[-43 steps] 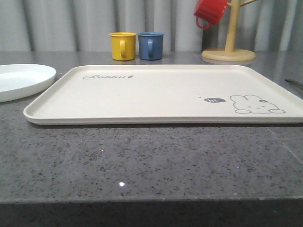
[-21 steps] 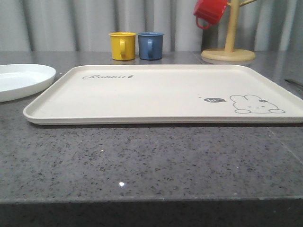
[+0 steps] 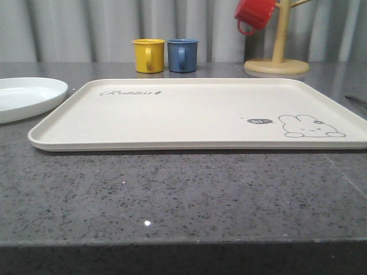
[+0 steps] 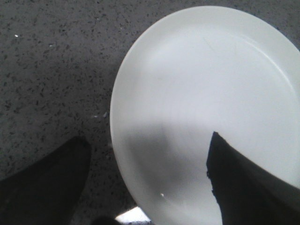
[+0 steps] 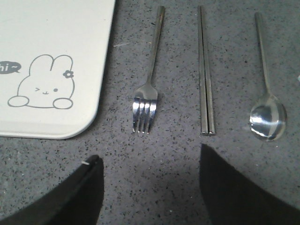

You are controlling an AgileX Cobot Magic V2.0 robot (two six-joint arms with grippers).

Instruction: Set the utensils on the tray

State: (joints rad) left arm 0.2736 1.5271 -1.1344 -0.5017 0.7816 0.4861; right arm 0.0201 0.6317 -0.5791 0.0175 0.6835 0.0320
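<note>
Utensils on counter beside tray (image 5: 56, 47), none on it: fork (image 5: 149, 77), chopsticks (image 5: 205, 70), spoon (image 5: 266, 75). Thin, stiff, slick steel, lying flat; pinch mid-handle. Right gripper (image 5: 150, 187) wide, empty, hovering over fork; left gripper (image 4: 147, 187) wide over plate (image 4: 206, 93).

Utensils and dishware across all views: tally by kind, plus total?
Fork: 1
Chopsticks: 1 pair
Spoon: 1
Tray: 1
Plate: 1
Mugs: 3, yellow, blue, red
Mug tree: 1
Total: 9 things
</note>
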